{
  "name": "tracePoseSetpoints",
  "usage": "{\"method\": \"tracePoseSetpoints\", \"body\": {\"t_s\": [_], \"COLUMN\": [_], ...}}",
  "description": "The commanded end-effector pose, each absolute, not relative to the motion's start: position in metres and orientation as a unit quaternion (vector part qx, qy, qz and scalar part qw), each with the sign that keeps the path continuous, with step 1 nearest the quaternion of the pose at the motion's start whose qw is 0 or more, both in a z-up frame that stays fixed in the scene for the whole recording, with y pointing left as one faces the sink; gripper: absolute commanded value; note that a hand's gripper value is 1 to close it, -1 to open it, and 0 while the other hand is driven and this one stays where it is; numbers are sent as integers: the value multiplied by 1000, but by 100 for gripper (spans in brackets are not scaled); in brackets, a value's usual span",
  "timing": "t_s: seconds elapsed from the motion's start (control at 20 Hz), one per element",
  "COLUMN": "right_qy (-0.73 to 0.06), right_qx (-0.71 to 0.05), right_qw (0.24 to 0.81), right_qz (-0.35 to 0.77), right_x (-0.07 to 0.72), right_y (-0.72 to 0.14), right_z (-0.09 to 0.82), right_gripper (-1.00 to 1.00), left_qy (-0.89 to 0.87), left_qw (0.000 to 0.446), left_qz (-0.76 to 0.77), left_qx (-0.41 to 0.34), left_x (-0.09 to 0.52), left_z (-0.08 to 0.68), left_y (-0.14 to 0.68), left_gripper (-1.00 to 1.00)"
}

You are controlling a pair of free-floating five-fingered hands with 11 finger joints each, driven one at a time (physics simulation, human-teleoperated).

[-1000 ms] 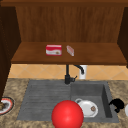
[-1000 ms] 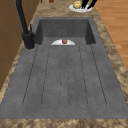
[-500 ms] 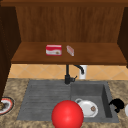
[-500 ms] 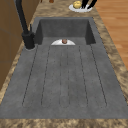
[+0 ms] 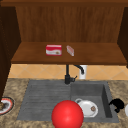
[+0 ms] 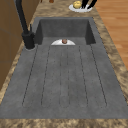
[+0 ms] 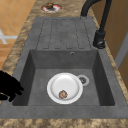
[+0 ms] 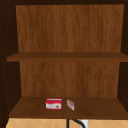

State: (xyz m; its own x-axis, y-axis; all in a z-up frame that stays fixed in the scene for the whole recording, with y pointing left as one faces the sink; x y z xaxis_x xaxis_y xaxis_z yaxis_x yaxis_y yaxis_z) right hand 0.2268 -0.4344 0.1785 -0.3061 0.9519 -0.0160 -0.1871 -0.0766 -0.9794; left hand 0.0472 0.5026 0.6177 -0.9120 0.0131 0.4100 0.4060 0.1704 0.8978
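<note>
The right hand (image 5: 116, 104) hovers just right of the sink (image 5: 106, 90), fingers curled, holding nothing. A white plate (image 5: 88, 108) lies in the sink.

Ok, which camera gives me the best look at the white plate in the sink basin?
The right side view: the white plate lies whole in the basin, a small brown morsel on it. In the front view a red ball overlaps its edge. In the left side view, just its far rim shows.
</note>
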Motion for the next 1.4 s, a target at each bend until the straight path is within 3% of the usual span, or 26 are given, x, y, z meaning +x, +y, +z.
{"method": "tracePoseSetpoints", "body": {"t_s": [0.0, 0.6, 1.35], "right_qy": [-507, -507, -507], "right_qx": [-377, -377, -377], "right_qw": [452, 452, 452], "right_qz": [629, 629, 629], "right_x": [227, 227, 227], "right_y": [-434, -434, -434], "right_z": [178, 178, 178], "right_gripper": [0, 0, 0], "left_qy": [-736, -689, -673], "left_qw": [155, 267, 308], "left_qz": [-645, -670, -672], "left_qx": [-133, -75, 7], "left_x": [47, 44, 69], "left_z": [619, 636, 635], "left_y": [475, 414, 334], "left_gripper": [-100, -100, -100]}}
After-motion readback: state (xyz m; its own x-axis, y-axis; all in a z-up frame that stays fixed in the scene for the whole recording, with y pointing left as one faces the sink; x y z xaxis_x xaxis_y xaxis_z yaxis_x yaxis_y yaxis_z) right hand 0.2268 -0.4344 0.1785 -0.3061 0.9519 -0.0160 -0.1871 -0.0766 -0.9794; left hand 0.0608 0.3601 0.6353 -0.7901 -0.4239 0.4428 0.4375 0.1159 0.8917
